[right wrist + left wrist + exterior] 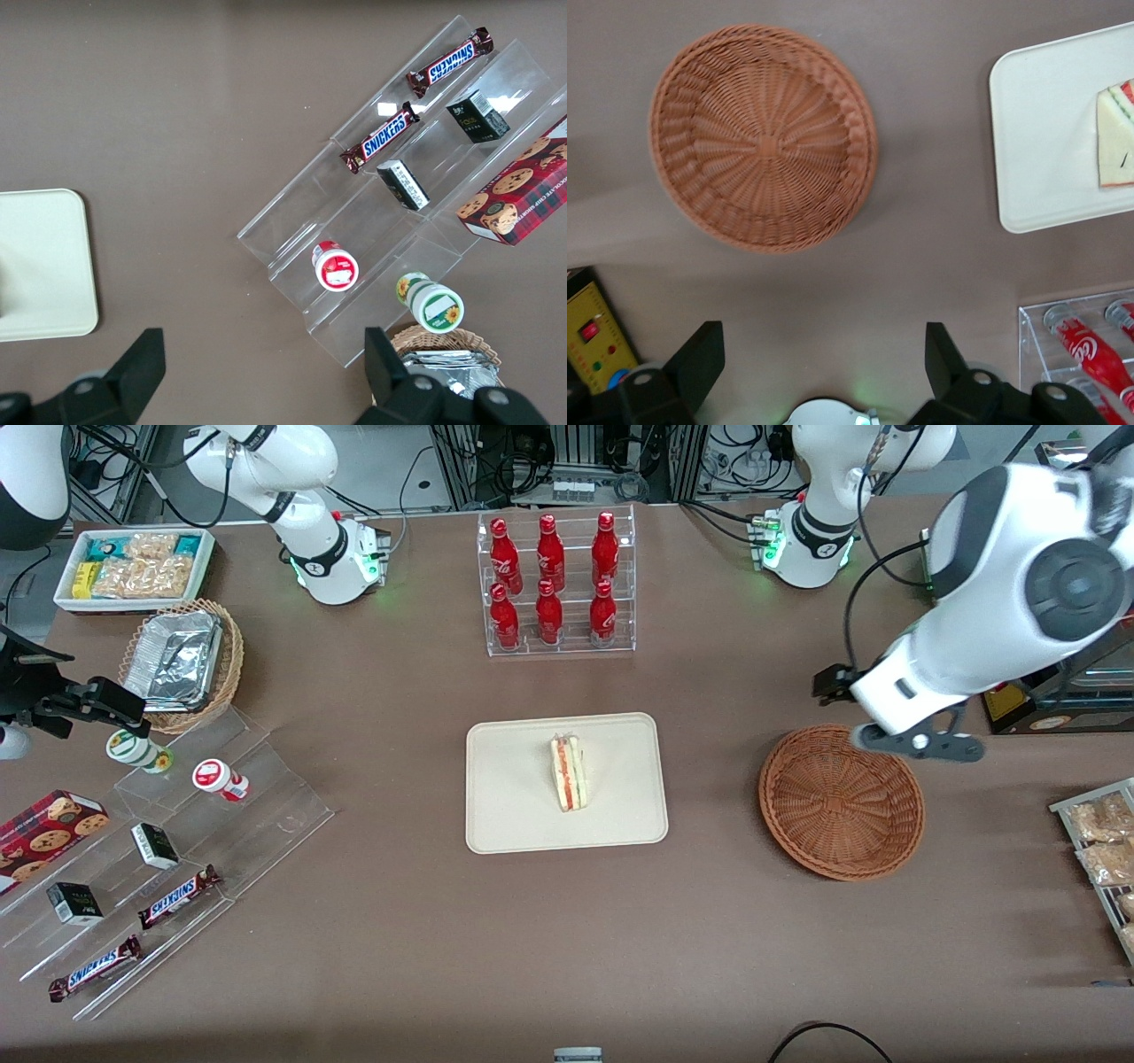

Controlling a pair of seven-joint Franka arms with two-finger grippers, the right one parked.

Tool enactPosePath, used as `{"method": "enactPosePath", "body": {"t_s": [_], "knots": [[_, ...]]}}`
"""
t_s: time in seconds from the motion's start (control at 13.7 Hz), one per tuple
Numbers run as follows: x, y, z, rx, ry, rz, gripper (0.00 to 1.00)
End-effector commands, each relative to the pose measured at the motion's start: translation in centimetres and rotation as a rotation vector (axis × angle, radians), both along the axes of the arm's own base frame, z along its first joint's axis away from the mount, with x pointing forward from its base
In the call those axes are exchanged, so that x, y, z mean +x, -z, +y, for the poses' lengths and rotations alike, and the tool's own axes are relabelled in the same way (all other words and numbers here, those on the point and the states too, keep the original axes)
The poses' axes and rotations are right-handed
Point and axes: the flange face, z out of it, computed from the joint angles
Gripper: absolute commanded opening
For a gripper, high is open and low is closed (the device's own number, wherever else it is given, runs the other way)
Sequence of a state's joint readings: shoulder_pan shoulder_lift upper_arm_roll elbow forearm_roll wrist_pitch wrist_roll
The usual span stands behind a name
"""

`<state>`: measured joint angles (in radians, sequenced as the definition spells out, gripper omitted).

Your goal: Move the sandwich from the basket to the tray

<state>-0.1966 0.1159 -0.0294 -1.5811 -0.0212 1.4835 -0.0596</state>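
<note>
Brown tabletop point(372, 921) carries everything; noted by size, downward

Tray point(509, 815), cream, flat, low rim, sits mid-table with its long sides parallel to the table's front edge, nearer the front camera than the rack of red bottles point(556, 584). A bare margin shows all round its load.

Basket point(842, 802), reddish-brown wicker, lies toward the working arm's end of the table, well apart from the tray. Nothing in it; the woven floor shows whole in the wrist view point(764, 137).

Gripper point(921, 742) hangs above the basket's rim on the side farther from the front camera. Fingers point(700, 359) spread wide, nothing between them, well clear of the wicker. Judgement: an empty, raised hand over an empty basket fits a release already made, task looks done.

Sandwich point(568, 772) rests on the tray, roughly central, slightly toward the basket's side. Lies on a bread face's edge so the red, orange and green layers face up. Long axis runs from the bottle rack toward the front camera; the wedge looks a little thicker at its nearer end
</note>
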Motion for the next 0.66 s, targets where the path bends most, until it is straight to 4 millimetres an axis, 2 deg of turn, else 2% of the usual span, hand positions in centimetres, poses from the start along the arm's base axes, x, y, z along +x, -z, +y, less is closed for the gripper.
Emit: {"method": "enactPosePath", "body": {"t_s": [0.0,0.22,0.36,0.58], "knots": [[-1.9,-1.4,0.9,0.005,0.016,0.009,1.00],[-3.0,-2.8,1.6,0.033,0.015,0.017,1.00],[-3.7,-4.2,2.8,0.036,-0.005,0.009,1.00],[-4.0,-5.0,4.4,0.030,0.006,0.016,1.00]]}}
